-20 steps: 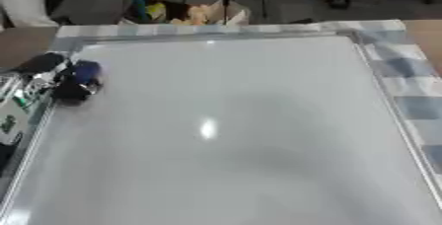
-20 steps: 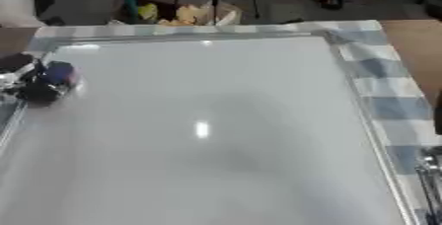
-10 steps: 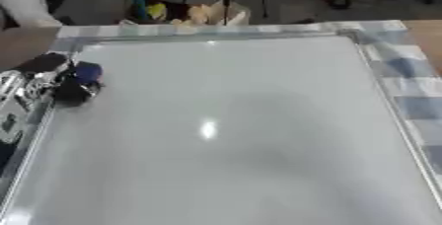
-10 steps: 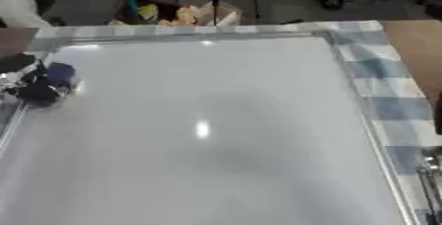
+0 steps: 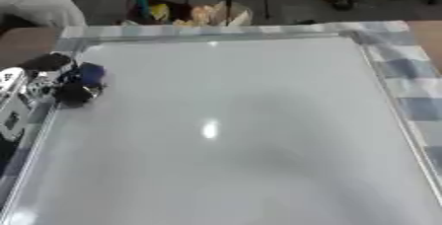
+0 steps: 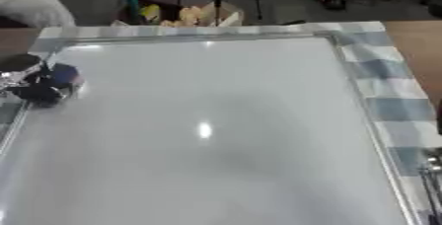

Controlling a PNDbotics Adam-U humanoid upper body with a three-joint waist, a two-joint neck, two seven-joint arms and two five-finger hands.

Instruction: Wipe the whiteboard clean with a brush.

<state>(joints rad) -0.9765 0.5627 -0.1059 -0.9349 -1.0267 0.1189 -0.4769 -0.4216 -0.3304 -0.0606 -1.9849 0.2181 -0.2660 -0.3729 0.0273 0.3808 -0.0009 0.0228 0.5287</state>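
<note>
A brown wooden table (image 6: 414,39) shows at the far corners, covered by a blue-and-white checked cloth (image 5: 414,78). Flat on the cloth lies a large white whiteboard with a silver metal frame (image 5: 241,135), filling most of the surface. Its white face shows no marks, only a glint of ceiling light near the middle.

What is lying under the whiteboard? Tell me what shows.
A blue-and-white checked cloth shows past the whiteboard's far and right edges, with brown table beyond. The left hand rests at the board's left edge. How far the cloth runs beneath the board is covered.
</note>
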